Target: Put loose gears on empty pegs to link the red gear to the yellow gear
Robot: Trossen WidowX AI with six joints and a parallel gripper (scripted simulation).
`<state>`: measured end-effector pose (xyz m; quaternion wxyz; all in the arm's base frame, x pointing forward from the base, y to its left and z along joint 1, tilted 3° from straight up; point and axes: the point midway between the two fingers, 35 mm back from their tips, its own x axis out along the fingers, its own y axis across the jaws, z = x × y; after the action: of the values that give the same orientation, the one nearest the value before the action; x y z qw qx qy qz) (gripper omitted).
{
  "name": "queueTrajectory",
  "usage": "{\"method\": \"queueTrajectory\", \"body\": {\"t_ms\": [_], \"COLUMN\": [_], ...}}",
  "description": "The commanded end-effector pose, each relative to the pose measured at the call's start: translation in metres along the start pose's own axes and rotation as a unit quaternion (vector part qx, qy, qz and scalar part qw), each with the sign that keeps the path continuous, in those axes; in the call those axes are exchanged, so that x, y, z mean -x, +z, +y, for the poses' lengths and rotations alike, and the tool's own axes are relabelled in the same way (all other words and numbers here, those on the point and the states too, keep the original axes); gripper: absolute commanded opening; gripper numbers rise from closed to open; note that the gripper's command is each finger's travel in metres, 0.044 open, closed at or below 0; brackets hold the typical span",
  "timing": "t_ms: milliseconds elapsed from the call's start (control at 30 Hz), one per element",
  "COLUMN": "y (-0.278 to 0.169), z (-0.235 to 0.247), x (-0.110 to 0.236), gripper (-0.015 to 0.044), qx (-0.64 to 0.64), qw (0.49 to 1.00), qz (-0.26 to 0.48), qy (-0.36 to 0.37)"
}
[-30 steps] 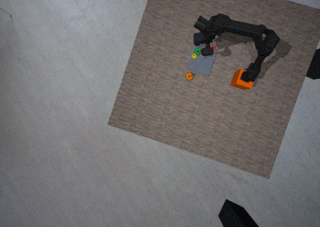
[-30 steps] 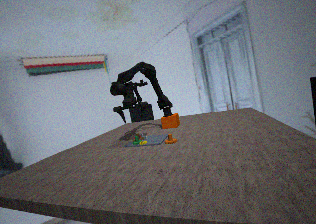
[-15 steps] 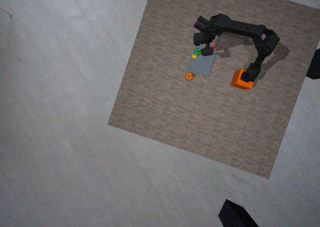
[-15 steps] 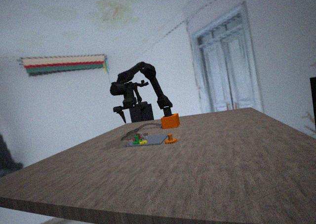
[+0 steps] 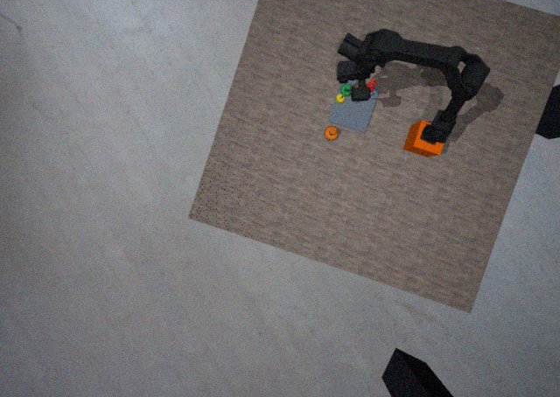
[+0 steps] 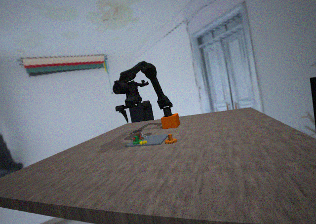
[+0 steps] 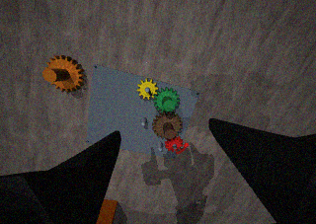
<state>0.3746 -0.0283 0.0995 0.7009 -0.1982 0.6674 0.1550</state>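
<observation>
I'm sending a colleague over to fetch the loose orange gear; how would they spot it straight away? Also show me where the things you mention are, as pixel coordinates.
On the wood-grain table [image 5: 289, 203] [image 6: 163, 170], find the grey board [image 5: 350, 114] [image 6: 156, 139] [image 7: 116, 106]. Just off its edge, on the tabletop, stands the orange gear [image 5: 331, 133] [image 6: 171, 141] [image 7: 72, 75], with an upright round knob. Unlike the green, brown, yellow and red gears, it is off the board.

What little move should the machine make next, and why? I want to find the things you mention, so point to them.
Probably lift the tool [image 7: 164, 128] a bit farther back from the grey board [image 5: 350, 114] [image 6: 155, 140] [image 7: 116, 108]: it is open with nothing in it, and the brown gear [image 7: 160, 124] and green gear [image 5: 346, 89] [image 6: 136, 140] [image 7: 167, 100] already appear to link red [image 5: 371, 84] [image 7: 174, 145] to yellow [image 5: 338, 98] [image 6: 143, 142] [image 7: 147, 89].
</observation>
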Motion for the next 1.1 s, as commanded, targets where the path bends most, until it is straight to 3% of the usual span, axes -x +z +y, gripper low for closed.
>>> {"method": "queueTrajectory", "body": {"t_ms": [0, 300, 633, 1067], "y": [0.019, 0.03, -0.024, -0.036], "z": [0.057, 0.203, 0.344, 0.36], "x": [0.009, 0.026, 0.042, 0.045], "gripper": [0.044, 0.044, 0.044, 0.044], "qx": [0.004, 0.006, 0.011, 0.012], "qw": [1.0, 1.0, 1.0, 1.0], "qz": [-0.006, -0.003, 0.004, 0.005], "qy": [0.007, 0.017, 0.018, 0.018]}}
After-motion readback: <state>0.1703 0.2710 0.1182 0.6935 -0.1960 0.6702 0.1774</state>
